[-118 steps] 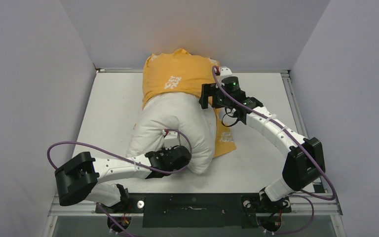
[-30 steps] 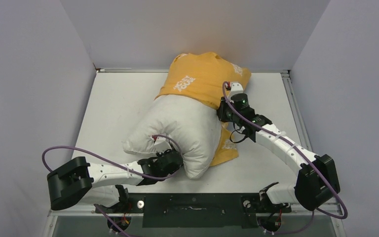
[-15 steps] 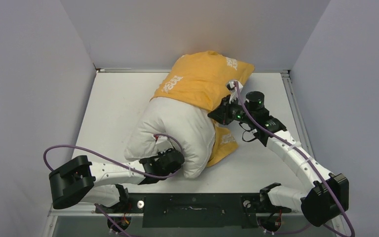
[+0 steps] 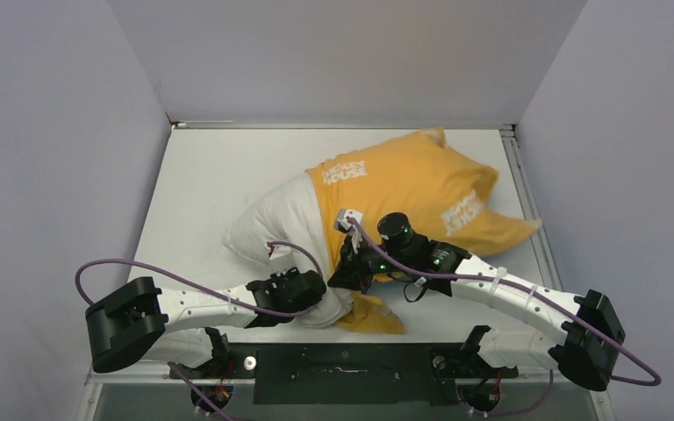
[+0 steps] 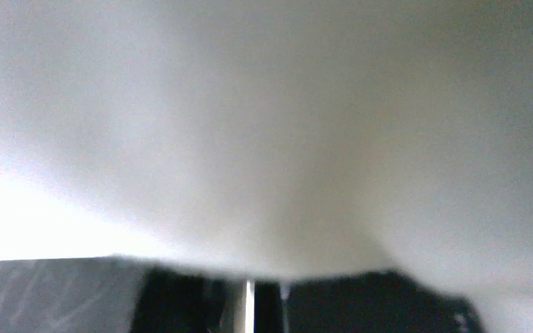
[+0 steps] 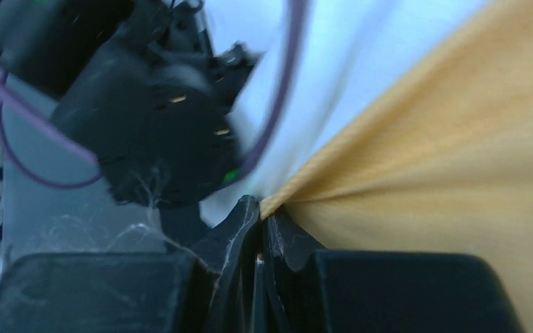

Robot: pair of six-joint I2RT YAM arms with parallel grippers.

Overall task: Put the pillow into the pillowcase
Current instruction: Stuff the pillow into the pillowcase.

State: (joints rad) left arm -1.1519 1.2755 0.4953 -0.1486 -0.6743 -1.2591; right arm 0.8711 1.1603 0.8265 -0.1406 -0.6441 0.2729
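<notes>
A: Well, which step?
B: Sleeving. On the bench [image 4: 193,175], the pillowcase [image 4: 404,189] covers most of the pillow [image 4: 268,219]. The right end effector [image 6: 260,215] pinches the orange hem, and the left end effector [image 4: 311,294] clamps the pillow's near end.
A: Next?
B: Probably drag the hem left, over the bare white.

Orange pillowcase [image 4: 408,189], lettering up, covers most of white pillow [image 4: 272,224]; bare end pokes out my left.

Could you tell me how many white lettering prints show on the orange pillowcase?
2: one lettering print near the pillowcase edge by the pillow, another toward its right end. Folds may hide more.
</notes>
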